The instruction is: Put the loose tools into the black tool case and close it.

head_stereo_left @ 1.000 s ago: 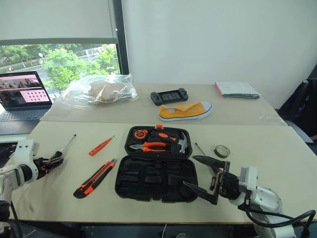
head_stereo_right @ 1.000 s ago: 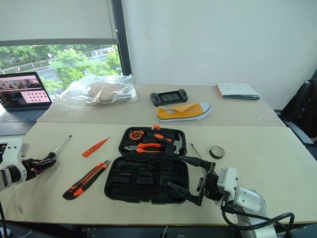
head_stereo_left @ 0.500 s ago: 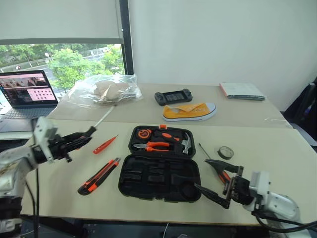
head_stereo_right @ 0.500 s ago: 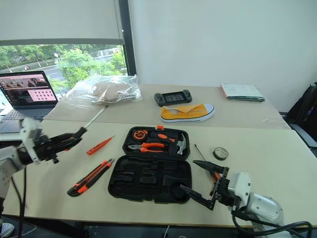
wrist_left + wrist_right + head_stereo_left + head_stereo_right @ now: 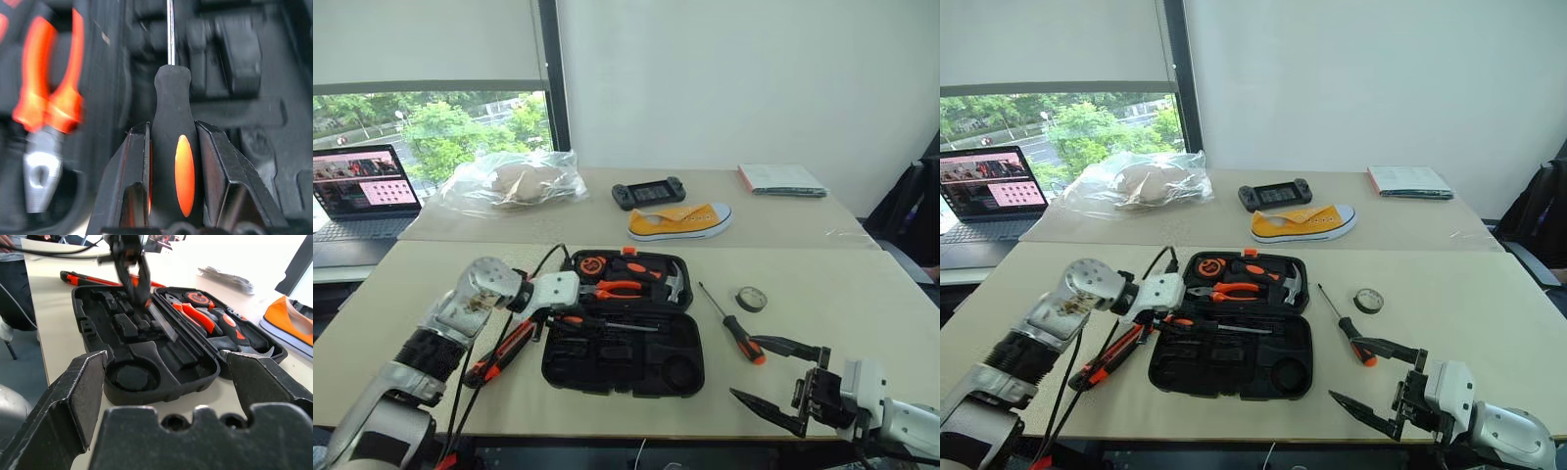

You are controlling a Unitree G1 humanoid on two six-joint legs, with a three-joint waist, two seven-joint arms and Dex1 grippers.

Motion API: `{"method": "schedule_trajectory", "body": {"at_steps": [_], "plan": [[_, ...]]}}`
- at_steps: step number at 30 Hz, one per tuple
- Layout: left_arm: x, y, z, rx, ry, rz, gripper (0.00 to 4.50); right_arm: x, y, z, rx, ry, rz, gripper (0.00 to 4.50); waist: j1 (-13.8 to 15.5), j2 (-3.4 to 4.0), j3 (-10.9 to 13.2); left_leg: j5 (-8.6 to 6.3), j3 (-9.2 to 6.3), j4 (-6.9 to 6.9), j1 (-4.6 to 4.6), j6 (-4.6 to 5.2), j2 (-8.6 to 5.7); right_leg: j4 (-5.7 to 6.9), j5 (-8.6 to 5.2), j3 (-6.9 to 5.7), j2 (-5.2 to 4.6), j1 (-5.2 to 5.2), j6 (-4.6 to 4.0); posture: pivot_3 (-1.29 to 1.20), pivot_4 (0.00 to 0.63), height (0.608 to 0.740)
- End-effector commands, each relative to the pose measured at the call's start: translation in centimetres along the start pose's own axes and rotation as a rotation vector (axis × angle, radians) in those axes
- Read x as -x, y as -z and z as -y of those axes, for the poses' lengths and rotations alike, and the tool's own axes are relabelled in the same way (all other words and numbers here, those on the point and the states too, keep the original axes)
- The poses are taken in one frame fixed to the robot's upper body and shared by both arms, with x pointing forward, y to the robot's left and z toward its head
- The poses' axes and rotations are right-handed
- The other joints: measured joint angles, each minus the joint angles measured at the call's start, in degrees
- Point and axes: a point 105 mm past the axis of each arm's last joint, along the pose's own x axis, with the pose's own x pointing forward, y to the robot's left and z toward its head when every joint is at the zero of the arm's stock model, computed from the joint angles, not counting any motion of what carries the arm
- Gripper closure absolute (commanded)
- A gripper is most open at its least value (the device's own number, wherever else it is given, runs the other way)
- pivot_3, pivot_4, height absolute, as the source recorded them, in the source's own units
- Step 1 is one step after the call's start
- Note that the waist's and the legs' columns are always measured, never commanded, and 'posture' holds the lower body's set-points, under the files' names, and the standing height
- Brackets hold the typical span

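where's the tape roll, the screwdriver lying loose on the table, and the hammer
tape roll (image 5: 751,299), left eye view, its top face
loose screwdriver (image 5: 742,339), left eye view, its handle
hammer (image 5: 674,282), left eye view, its steel head

No legible text, maybe laptop (image 5: 362,186).
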Motion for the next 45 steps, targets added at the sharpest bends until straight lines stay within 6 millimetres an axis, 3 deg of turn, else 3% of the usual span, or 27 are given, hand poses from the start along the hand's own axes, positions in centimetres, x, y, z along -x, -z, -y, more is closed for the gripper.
{"method": "schedule_trajectory", "body": {"at_steps": [1, 13, 15, 16, 19, 22, 25, 28, 34, 45], "plan": [[-0.4, -0.7, -1.2, -0.045, -0.041, -0.016, 3.58, -0.1, -1.3, 0.2, 0.057, 0.026, 0.027, 0.0, 0.31, 0.0, 0.0, -0.03, -0.02, 0.06, -0.01, 0.05, -0.01, 0.0, 0.02, -0.01, -0.01, 0.02, -0.03, 0.0, 0.15, 0.74], [-1.4, 0.1, -1.4, -0.011, -0.051, -0.067, 3.58, -0.8, -1.4, -0.4, 0.035, 0.018, 0.045, 0.0, 0.72, 0.0, 0.0, -0.32, -0.27, 0.47, -0.13, 0.55, -0.18, 0.01, 0.09, -0.24, -0.42, 0.2, 0.06, 0.0, 0.15, 0.74], [-1.4, -0.6, -1.8, -0.018, -0.085, -0.02, 2.58, -1.0, -1.4, -0.5, 0.029, 0.009, 0.047, 0.0, 0.72, 0.0, 0.0, -0.32, -0.28, 0.47, -0.13, 0.57, -0.19, 0.01, 0.09, -0.24, -0.44, 0.21, 0.08, 0.0, 0.15, 0.74], [-1.3, -1.3, -2.1, -0.036, -0.116, 0.023, 2.43, -1.1, -1.4, -0.5, 0.024, 0.004, 0.048, 0.0, 0.74, 0.0, 0.0, -0.32, -0.28, 0.47, -0.13, 0.57, -0.19, 0.01, 0.09, -0.24, -0.44, 0.21, 0.08, 0.0, 0.15, 0.74], [-0.5, -3.0, -2.9, -0.091, -0.188, 0.138, 1.34, -1.1, -1.3, -0.7, 0.013, -0.005, 0.048, 0.0, 1.04, 0.02, 0.01, -0.36, -0.39, 0.49, -0.18, 0.66, -0.23, 0.02, 0.11, -0.37, -0.59, 0.26, 0.1, 0.0, 0.15, 0.74], [0.5, -4.1, -2.7, -0.081, -0.202, 0.238, 1.34, -1.0, -1.2, -0.9, 0.002, -0.016, 0.041, 0.0, 0.89, 0.02, 0.01, -0.38, -0.43, 0.58, -0.26, 0.72, -0.24, 0.01, 0.15, -0.41, -0.65, 0.23, 0.09, 0.0, 0.15, 0.74], [0.6, -3.9, -2.4, -0.053, -0.202, 0.257, 1.34, -0.8, -1.2, -1.0, -0.003, -0.023, 0.031, 0.0, 0.72, 0.02, 0.01, -0.4, -0.45, 0.58, -0.26, 0.74, -0.26, 0.01, 0.1, -0.41, -0.67, 0.24, 0.18, 0.0, 0.15, 0.74], [-0.1, -2.9, -2.0, 0.002, -0.187, 0.25, 2.12, -0.7, -1.2, -0.9, -0.001, -0.02, 0.03, 0.0, 0.69, 0.02, 0.01, -0.4, -0.45, 0.57, -0.25, 0.74, -0.29, 0.0, 0.07, -0.4, -0.65, 0.24, 0.22, 0.0, 0.15, 0.74], [-2.4, -1.1, -1.3, 0.073, -0.144, 0.193, 4.32, -0.8, -1.2, -1.1, 0.001, -0.011, 0.031, 0.0, 0.87, 0.02, 0.01, -0.4, -0.46, 0.58, -0.28, 0.74, -0.33, -0.01, 0.06, -0.43, -0.66, 0.24, 0.24, 0.0, 0.15, 0.74], [-4.5, 0.3, -0.6, 0.097, -0.103, 0.141, 4.42, -0.8, -1.1, -0.9, 0.006, 0.012, 0.032, 0.0, 0.93, 0.05, -0.01, -0.47, -0.53, 0.59, -0.15, 0.87, -0.38, -0.02, 0.08, -0.46, -0.78, 0.43, 0.28, 0.0, 0.15, 0.74]]}}
